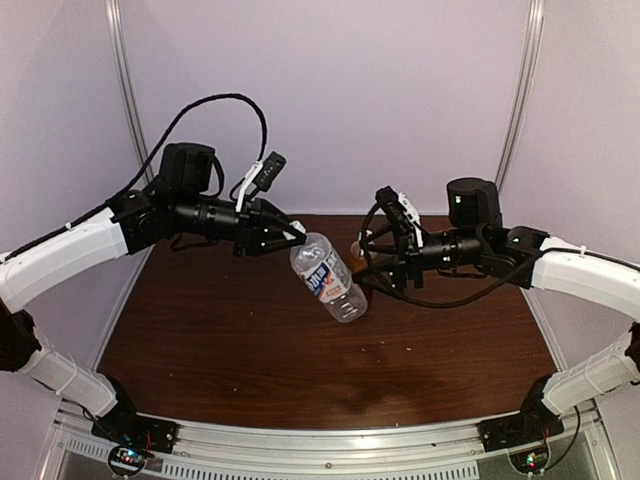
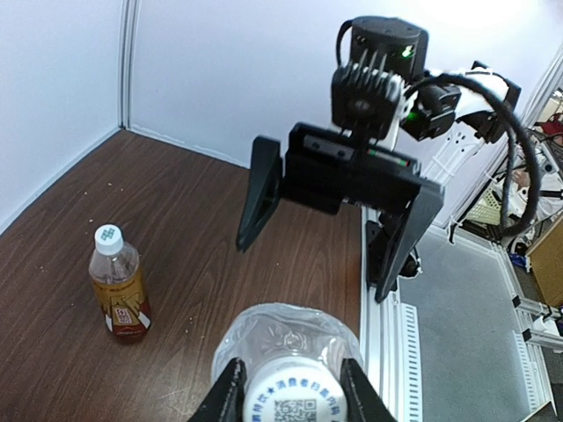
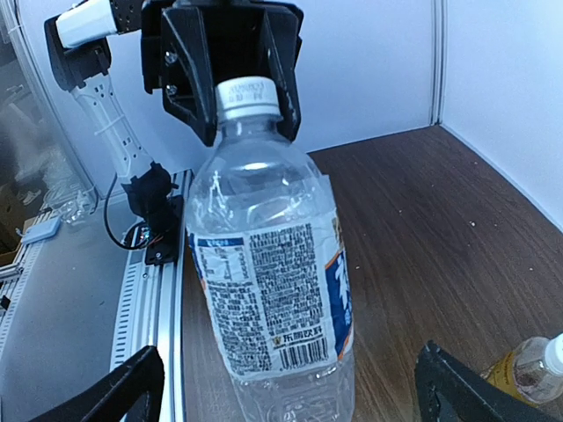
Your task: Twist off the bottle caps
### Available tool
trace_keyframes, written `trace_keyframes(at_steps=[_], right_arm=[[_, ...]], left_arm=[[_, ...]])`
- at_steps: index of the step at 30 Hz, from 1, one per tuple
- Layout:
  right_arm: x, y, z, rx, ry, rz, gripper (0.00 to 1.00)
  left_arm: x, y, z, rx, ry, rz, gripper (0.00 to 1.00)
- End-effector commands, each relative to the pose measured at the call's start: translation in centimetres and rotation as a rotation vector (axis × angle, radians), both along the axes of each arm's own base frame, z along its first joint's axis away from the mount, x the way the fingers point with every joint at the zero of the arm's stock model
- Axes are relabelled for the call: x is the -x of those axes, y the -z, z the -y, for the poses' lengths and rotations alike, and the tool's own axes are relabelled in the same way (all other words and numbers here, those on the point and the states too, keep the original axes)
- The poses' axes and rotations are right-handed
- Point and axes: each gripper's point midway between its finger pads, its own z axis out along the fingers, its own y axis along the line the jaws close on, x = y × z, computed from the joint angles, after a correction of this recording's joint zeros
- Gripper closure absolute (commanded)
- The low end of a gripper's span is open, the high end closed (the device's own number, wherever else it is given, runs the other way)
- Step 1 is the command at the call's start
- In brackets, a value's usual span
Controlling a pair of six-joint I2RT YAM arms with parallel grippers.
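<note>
Risk, left gripper [image 1: 297, 234]: it holds only the white cap [image 3: 248, 95]. If the pads slip, the bottle would likely drop onto the surface [image 1: 250, 340].
Risk, clear bottle [image 1: 330, 280]: nothing grips its body, so a twist at the cap would probably spin the whole bottle and loosen nothing.
Risk, amber bottle [image 2: 119, 294]: it stands close by the right gripper [image 2: 314, 264], and a careless sweep could tip it.
Risk, right gripper: closing off-centre could knock the clear bottle askew, and a hard squeeze might dent it.
Pose, left arm [image 1: 80, 250]: stretched level over the surface, gripper clamped on the cap, bottle hanging tilted.
Pose, right arm [image 1: 580, 270]: level and facing the left one. Its jaws are spread wide either side of the bottle's lower body, not touching it.
Place, amber bottle: upright on the surface, cap on.
</note>
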Motion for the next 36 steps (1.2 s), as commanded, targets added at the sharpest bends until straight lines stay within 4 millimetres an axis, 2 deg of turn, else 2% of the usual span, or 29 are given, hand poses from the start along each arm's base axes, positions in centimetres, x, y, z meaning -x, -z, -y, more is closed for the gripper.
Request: trace_keyframes(at_steps=[1, 8, 19, 27, 31, 34, 36], right_arm=[[0.6, -0.8, -2.2, -0.012, -0.079, 0.017, 0.0], [1.1, 0.3, -4.8, 0.018, -0.149, 0.007, 0.0], [2.2, 1.3, -6.7, 0.008, -0.231, -0.022, 0.08], [2.7, 0.7, -6.8, -0.026, -0.252, -0.007, 0.28], [3.1, 0.9, -6.5, -0.029, -0.262, -0.015, 0.43], [3.3, 0.7, -6.5, -0.042, -0.271, -0.008, 0.49], [3.6, 0.9, -6.4, -0.046, -0.284, -0.015, 0.52]], left_arm=[[1.1, -3.3, 1.0, 0.116, 0.075, 0.034, 0.94], [2.8, -2.6, 1.9, 0.108, 0.135, 0.035, 0.94], [3.0, -1.8, 2.1, 0.093, 0.13, 0.035, 0.95], [2.8, -1.2, 2.0, 0.081, 0.117, 0.03, 0.95], [2.6, -0.9, 1.9, 0.076, 0.102, 0.03, 0.94], [2.7, -0.8, 1.9, 0.091, 0.096, 0.029, 0.88], [2.8, -1.0, 1.8, 0.112, 0.095, 0.038, 0.78]])
